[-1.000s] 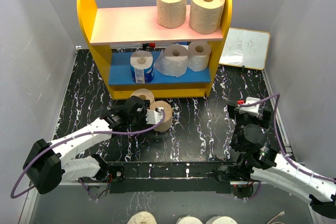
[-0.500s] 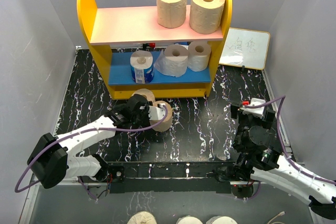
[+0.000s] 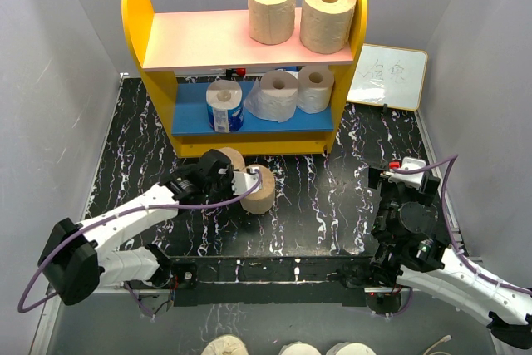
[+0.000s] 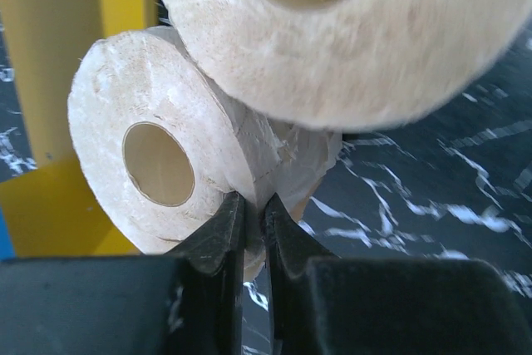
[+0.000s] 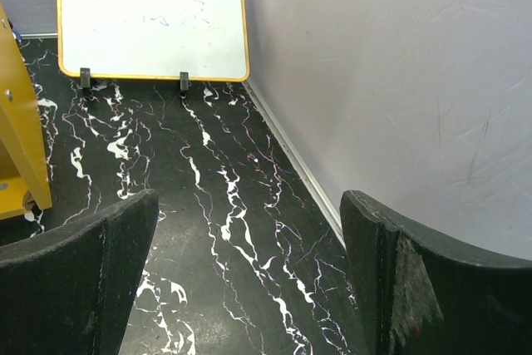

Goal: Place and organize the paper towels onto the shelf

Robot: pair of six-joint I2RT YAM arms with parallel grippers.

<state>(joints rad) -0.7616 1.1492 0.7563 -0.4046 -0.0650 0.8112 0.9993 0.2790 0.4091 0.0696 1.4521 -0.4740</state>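
Note:
The shelf carries two tan paper towels on its pink top board. Its blue lower board holds a blue-wrapped roll and two white rolls. Two more tan rolls lie on the black marbled floor in front. My left gripper is between them, shut on a thin fold of paper at the edge of one tan roll; the other roll fills the view above. My right gripper stands open over bare floor.
A small whiteboard leans at the back right corner. Grey walls close in on both sides, the right one close beside my right gripper. The yellow shelf foot shows at the left of the right wrist view.
My left gripper has shut onto the tan roll's paper after reaching in beside it. The right arm has barely moved, still open.

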